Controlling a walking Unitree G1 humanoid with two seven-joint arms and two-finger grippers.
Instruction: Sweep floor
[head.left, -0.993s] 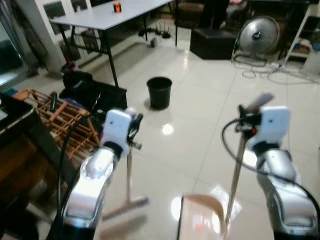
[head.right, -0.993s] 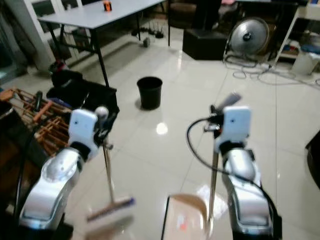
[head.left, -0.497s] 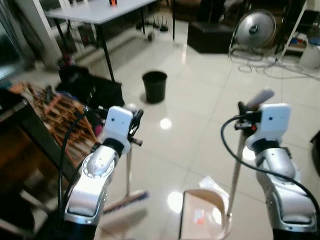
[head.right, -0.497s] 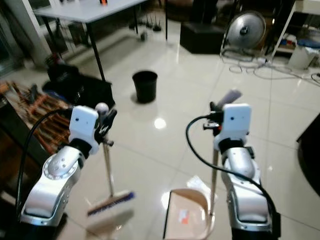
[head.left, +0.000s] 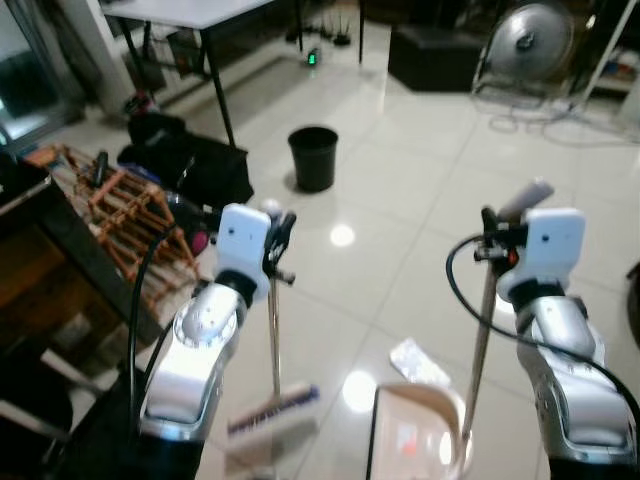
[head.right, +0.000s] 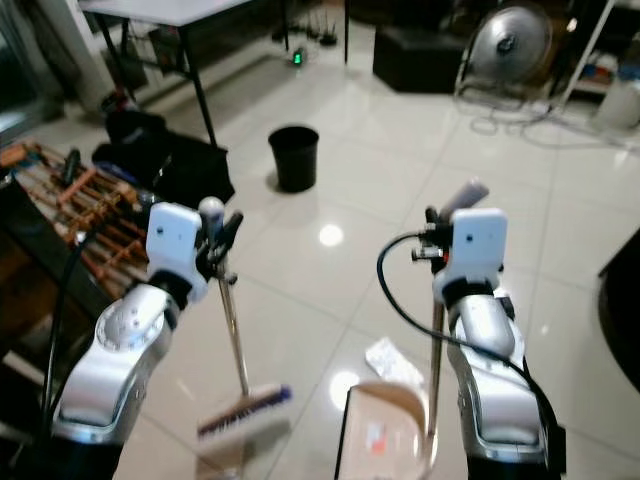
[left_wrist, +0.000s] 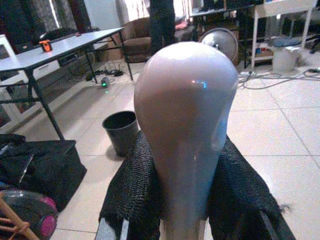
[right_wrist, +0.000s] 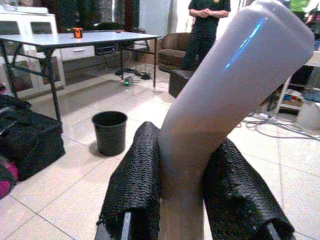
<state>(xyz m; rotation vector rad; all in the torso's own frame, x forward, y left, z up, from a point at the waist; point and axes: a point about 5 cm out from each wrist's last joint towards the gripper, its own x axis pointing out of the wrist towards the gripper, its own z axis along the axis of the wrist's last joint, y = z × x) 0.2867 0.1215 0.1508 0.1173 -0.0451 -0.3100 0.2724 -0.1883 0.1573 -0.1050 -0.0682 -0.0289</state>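
Your left gripper (head.left: 277, 232) pinches the broom (head.left: 272, 414) handle upright; your right gripper (head.left: 492, 226) clamps the dustpan (head.left: 415, 440) handle, beside a crumpled wrapper (head.left: 418, 361). No writing is readable.

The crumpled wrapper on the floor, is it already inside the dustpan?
No, the crumpled wrapper lies on the tiles just beyond the dustpan, outside its rim.

The glossy tiled floor (head.left: 420, 190) is carrying a black bin (head.left: 313, 158) in the far middle. A crumpled wrapper (head.left: 418, 362) is lying near, just beside the far edge of the dustpan (head.left: 415, 440). The broom head (head.left: 272, 412) is resting to its left. A black bag (head.left: 195, 165) and a wooden rack (head.left: 130, 215) are sitting at the left.
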